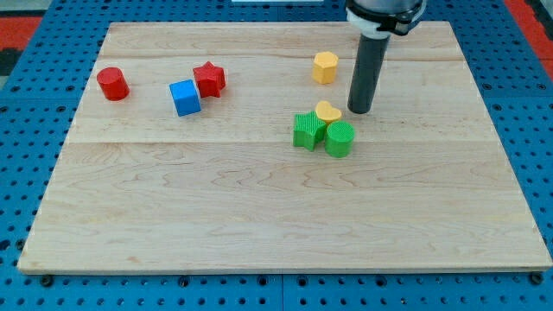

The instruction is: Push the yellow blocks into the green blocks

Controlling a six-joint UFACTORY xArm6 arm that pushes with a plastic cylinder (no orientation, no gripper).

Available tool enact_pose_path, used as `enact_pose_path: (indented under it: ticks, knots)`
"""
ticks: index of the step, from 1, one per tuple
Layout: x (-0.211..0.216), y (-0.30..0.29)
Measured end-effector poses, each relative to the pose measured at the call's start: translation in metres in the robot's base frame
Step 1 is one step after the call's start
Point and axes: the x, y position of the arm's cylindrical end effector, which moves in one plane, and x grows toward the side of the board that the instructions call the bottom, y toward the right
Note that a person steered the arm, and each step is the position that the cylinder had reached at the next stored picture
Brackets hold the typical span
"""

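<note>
A yellow heart-shaped block (328, 111) sits just above and against two green blocks: a green star (308, 130) on the left and a green cylinder (340, 139) on the right. A second yellow block, a hexagon (325, 66), stands apart nearer the view's top. My tip (360, 111) rests on the board just right of the yellow heart, a small gap away, and below right of the yellow hexagon.
A red cylinder (112, 84) lies at the view's left. A blue cube (185, 98) and a red star (209, 79) sit close together left of centre. The wooden board (259, 216) is ringed by a blue perforated table.
</note>
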Motion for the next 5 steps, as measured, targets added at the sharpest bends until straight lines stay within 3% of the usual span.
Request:
enact_pose_path:
  ticks: [1, 3, 4, 5]
  knots:
    - [-0.050, -0.020]
    - [-0.092, -0.002]
    - [-0.102, -0.050]
    - [-0.062, -0.060]
